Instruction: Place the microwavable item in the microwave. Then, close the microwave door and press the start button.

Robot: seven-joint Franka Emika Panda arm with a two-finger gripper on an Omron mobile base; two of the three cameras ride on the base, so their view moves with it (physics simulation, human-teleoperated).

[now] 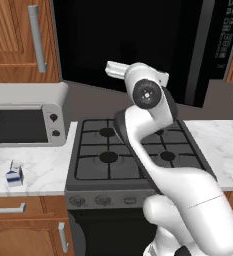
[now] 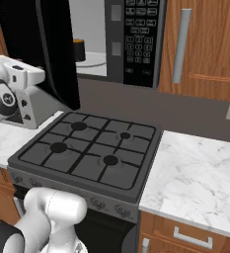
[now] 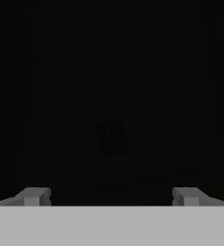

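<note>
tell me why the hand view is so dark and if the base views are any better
Hand view: gripper faces the black microwave door, near-black, faint smudge only. Left base view: evenly lit, soft, no glare. Right base view: bright microwave interior, cup visible.

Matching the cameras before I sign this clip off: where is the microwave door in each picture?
Left base view: the microwave door is the wide black panel across the top centre, above the stove.
Right base view: it stands swung open at upper left, edge toward the camera.
Hand view: dark surface ahead; cannot tell.
Shared landmark: the stove.
</note>
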